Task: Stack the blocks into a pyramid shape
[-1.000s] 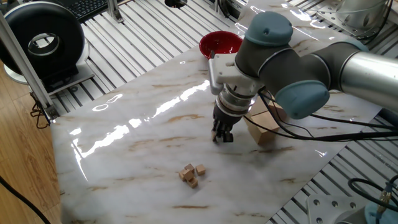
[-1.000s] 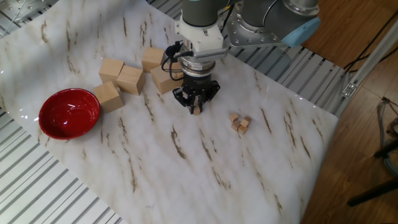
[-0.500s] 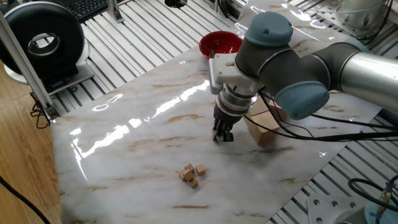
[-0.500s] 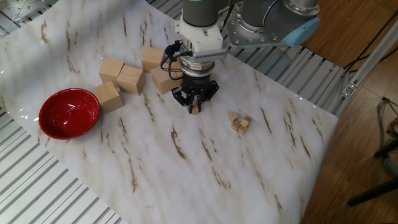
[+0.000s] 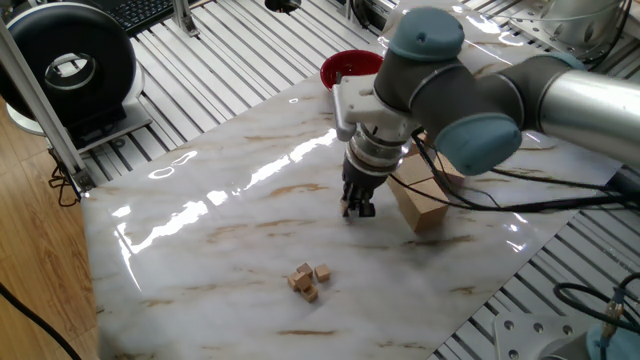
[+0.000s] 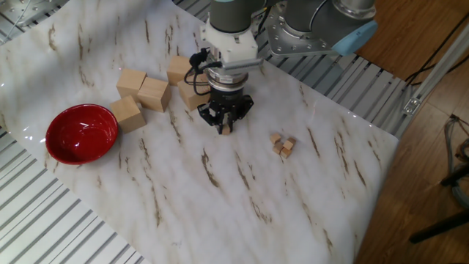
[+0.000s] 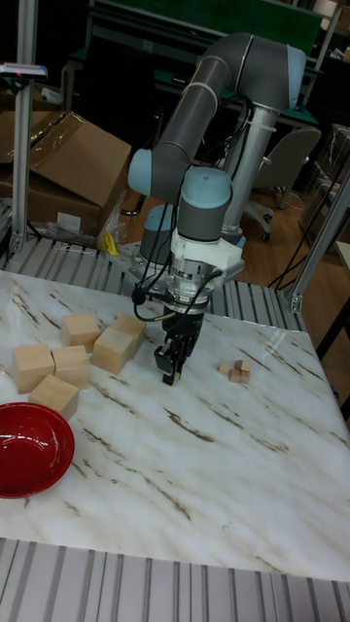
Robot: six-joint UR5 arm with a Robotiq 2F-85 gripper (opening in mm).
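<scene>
Your gripper (image 6: pixel 225 126) is closed on one tiny tan cube (image 6: pixel 227 130), fingertips pointing down just above the marble tabletop (image 6: pixel 220 198). The other four tiny cubes (image 6: pixel 282 144) sit clustered on the marble, apart from the fingers. The large wooden blocks (image 6: pixel 143 92) lie behind the gripper, with the red bowl (image 6: pixel 80 133) beyond them.

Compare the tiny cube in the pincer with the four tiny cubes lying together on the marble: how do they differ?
The held cube sits clamped in the pincer; the cluster of four cubes lies free on the marble. The held cube is alone, near the large wooden blocks; the cluster sits apart, its cubes bunched together. All look the same light tan and size.
</scene>
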